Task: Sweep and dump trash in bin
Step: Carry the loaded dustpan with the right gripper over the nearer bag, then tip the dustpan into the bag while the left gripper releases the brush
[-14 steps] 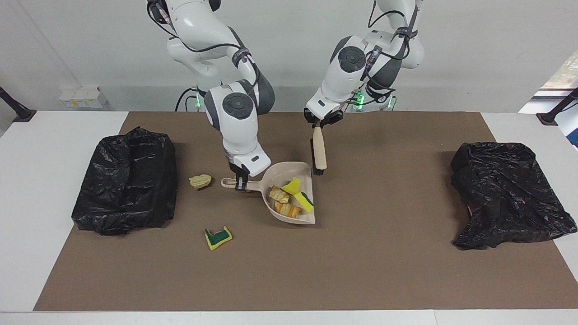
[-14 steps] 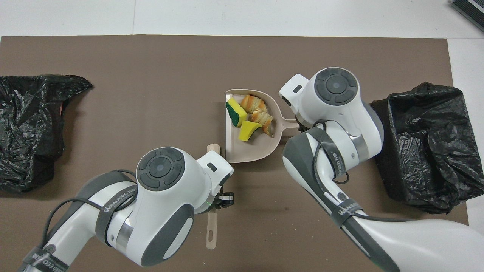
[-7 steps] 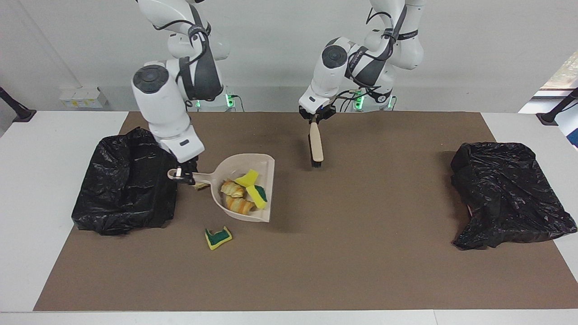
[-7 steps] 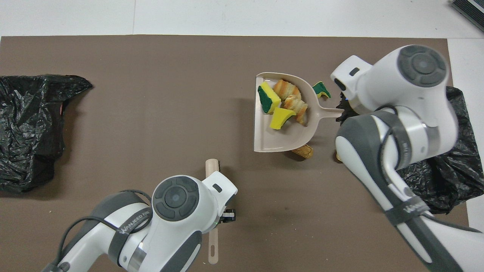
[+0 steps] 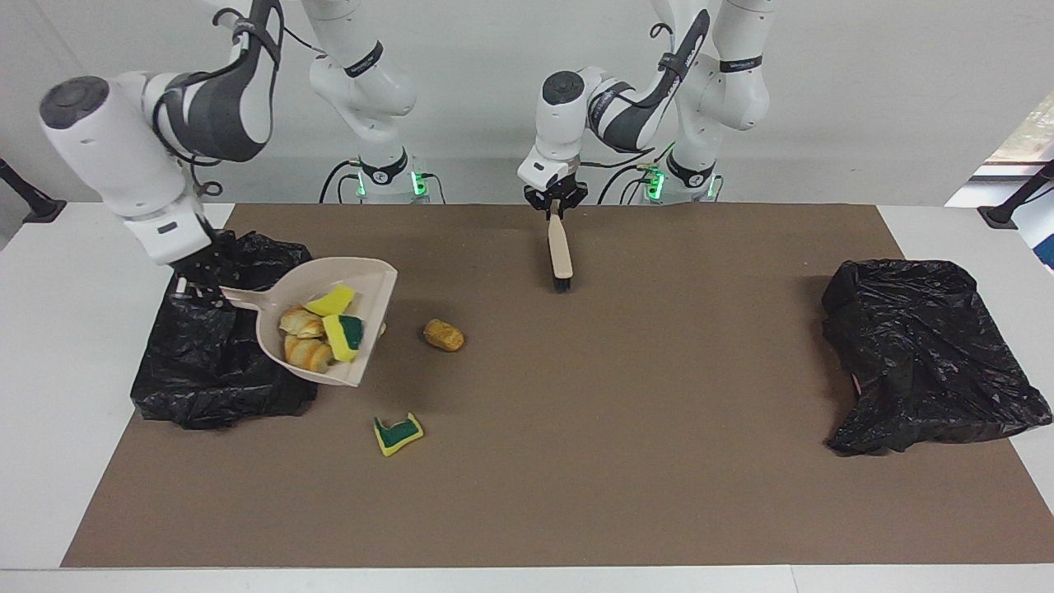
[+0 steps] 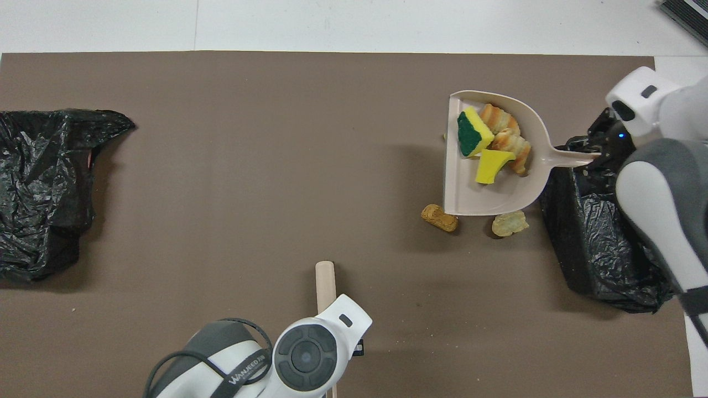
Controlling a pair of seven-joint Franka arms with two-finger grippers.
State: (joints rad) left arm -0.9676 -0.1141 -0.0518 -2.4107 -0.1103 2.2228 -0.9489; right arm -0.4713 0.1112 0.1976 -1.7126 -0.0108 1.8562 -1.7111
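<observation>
Trash (image 5: 321, 333) of yellow sponge and bread-like lumps rides in a beige plastic dustpan (image 5: 372, 290).
Right gripper (image 5: 196, 282), clamped on its handle, hangs over the black-bagged bin (image 5: 222, 379); left gripper (image 5: 556, 207) grips the beige brush (image 5: 561, 255).

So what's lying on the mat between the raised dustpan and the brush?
One brown bread-like lump lies between the dustpan and the brush; the facing view shows it.
</observation>
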